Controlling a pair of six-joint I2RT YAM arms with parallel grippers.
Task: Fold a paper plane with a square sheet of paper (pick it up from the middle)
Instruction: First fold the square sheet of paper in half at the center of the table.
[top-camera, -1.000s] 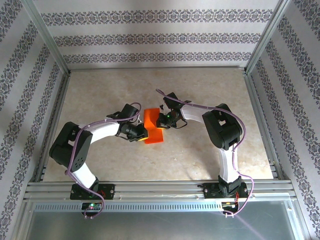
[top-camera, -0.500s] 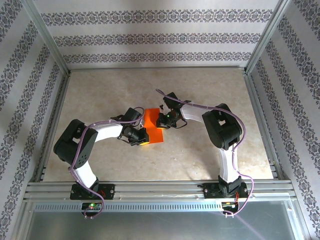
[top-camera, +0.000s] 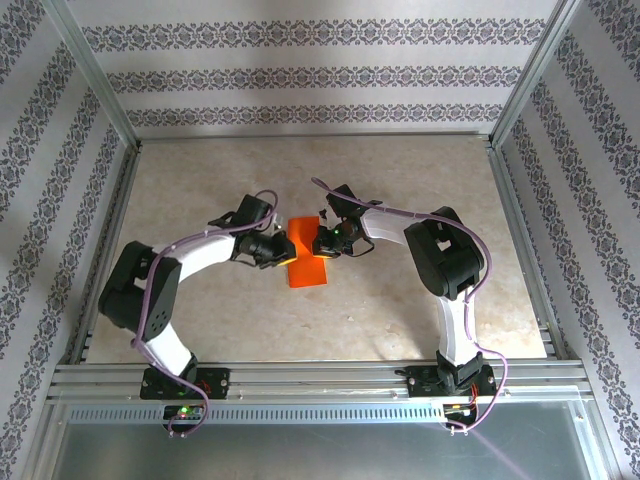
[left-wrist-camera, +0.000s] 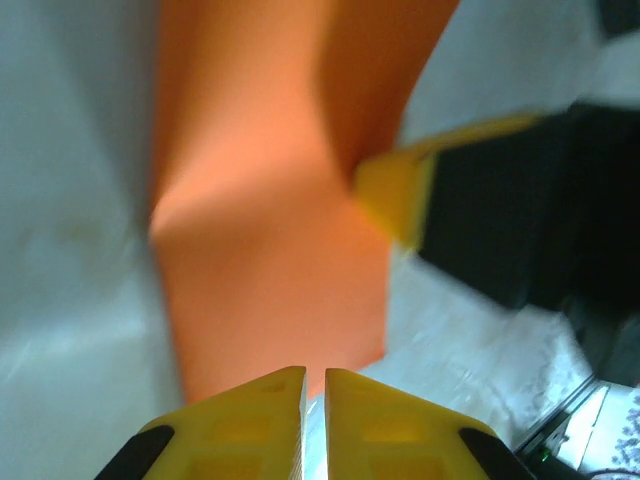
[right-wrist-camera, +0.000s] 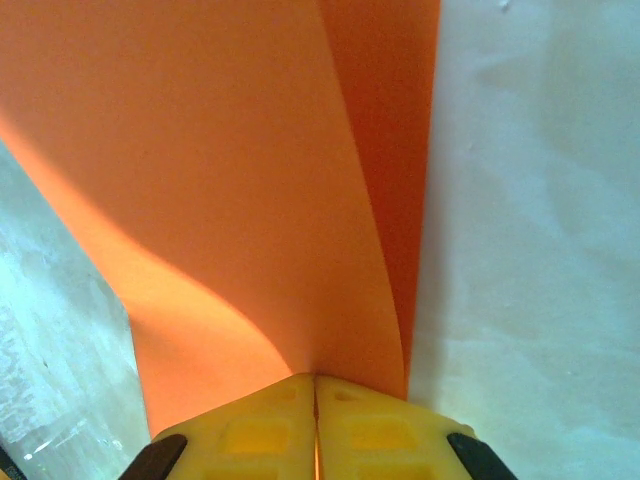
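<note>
The square sheet of paper (top-camera: 306, 268) is bright orange-red and lies mid-table, bent over along its length into a loose fold. My right gripper (top-camera: 320, 243) is shut on its right edge. In the right wrist view the paper (right-wrist-camera: 230, 180) curves up out of the closed right gripper (right-wrist-camera: 316, 378). My left gripper (top-camera: 283, 250) sits at the paper's left side. In the left wrist view the left gripper (left-wrist-camera: 314, 372) is shut to a thin slit with nothing held, and the paper (left-wrist-camera: 260, 250) starts just past its tips. A yellow right finger (left-wrist-camera: 395, 195) presses the paper's far side.
The pale marbled table (top-camera: 400, 180) is boxed in by aluminium rails, with a rail (top-camera: 320, 378) along the near edge and patterned walls behind. Both arms bend inward towards the centre, elbows out to the sides.
My left gripper has moved from the paper's near-left corner back along its left edge. The near corner of the paper has settled lower. The right gripper has stayed put.
</note>
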